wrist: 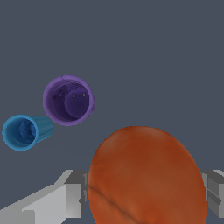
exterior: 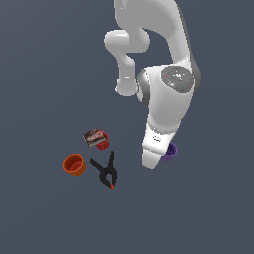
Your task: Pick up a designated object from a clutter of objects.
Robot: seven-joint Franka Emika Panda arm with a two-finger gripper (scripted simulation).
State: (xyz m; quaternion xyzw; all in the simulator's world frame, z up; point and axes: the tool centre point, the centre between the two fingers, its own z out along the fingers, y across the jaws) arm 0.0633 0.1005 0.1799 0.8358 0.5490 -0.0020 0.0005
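The orange ball (wrist: pixel 146 179) fills the near part of the wrist view, sitting between my gripper's (wrist: pixel 146 194) two grey fingers (wrist: pixel 65 194). One finger lies against each side of the ball, so the gripper is shut on it. In the exterior view the white arm (exterior: pixel 163 109) covers both the ball and the fingers. Beyond the ball are the purple cup (wrist: pixel 68 100), seen from above, and the blue cup (wrist: pixel 25 131) standing upright. The purple cup (exterior: pixel 170 152) peeks out beside the hand.
Toward the exterior view's left lie the orange-red cup (exterior: pixel 74 164), the black clamp (exterior: pixel 106 171), the dark brown box (exterior: pixel 93 136) and the red cup (exterior: pixel 102 144) touching it. Everything rests on a plain dark grey floor (exterior: pixel 208 213).
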